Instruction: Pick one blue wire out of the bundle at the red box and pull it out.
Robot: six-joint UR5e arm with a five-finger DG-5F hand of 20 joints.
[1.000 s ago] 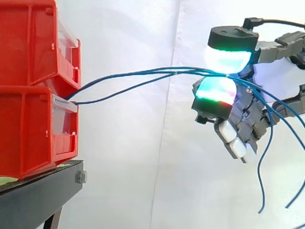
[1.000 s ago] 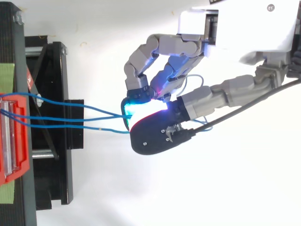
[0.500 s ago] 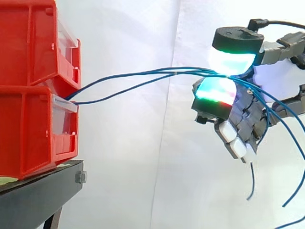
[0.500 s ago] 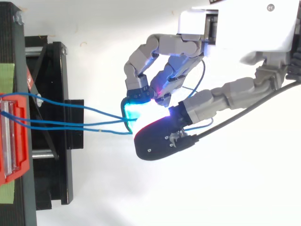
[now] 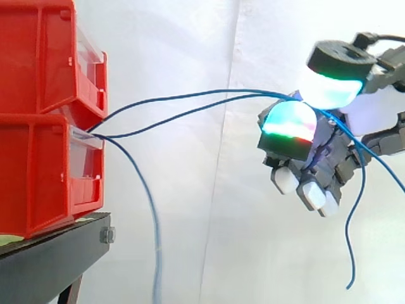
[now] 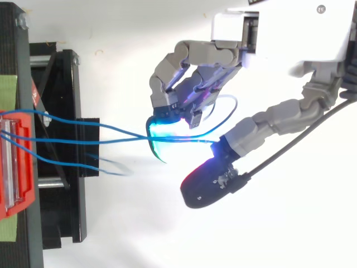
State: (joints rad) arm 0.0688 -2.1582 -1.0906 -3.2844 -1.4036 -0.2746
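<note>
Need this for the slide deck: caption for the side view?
Two blue wires span from the red bins to the hand; a third wire hangs loose down from the bins.

level side camera, overhead top camera — both near the blue wires

1. The upper bin is stacked on the lower bin at the side view's 9 o'clock edge, and both rest on the stand at their 6 o'clock.
2. The curtain hangs behind everything.
3. The hand is at 3 o'clock from the bins, well apart from them.
4. Two wires run from the lower bin's front toward 2 o'clock, reach the hand and trail past it toward 5 o'clock.
5. A third wire leaves the same front and hangs toward 6 o'clock, just past the stand's 3 o'clock end, apart from the hand.
</note>
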